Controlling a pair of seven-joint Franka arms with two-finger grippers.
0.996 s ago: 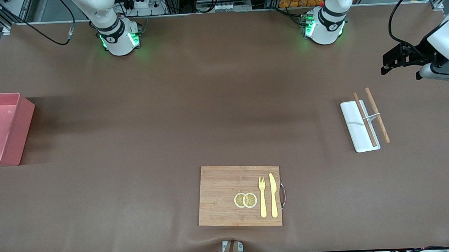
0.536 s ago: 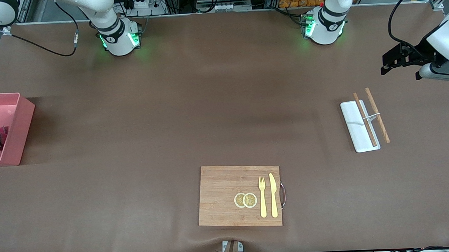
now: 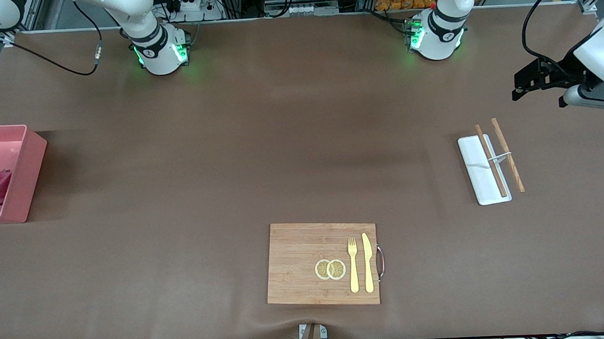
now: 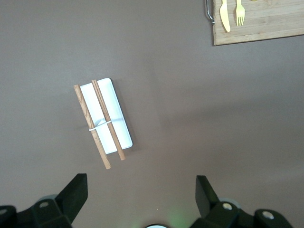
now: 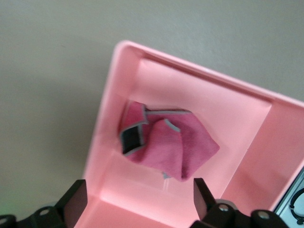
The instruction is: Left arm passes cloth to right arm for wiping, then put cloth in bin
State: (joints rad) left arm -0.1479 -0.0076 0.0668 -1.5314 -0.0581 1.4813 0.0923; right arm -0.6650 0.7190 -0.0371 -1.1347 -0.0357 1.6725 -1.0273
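I see the bin (image 3: 24, 171) only in part, cut by the front view's edge at the right arm's end. My right gripper (image 5: 137, 202) is out of that view, wrist unseen.

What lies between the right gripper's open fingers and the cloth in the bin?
Nothing: in the right wrist view the right gripper is open above the cloth, which lies loose on the bin's floor.

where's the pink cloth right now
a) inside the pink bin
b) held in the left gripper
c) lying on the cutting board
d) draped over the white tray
a: the cloth lies crumpled on the floor of the bin, below the open right gripper, which holds nothing; the front view also shows it inside the bin at the right arm's end of the table.
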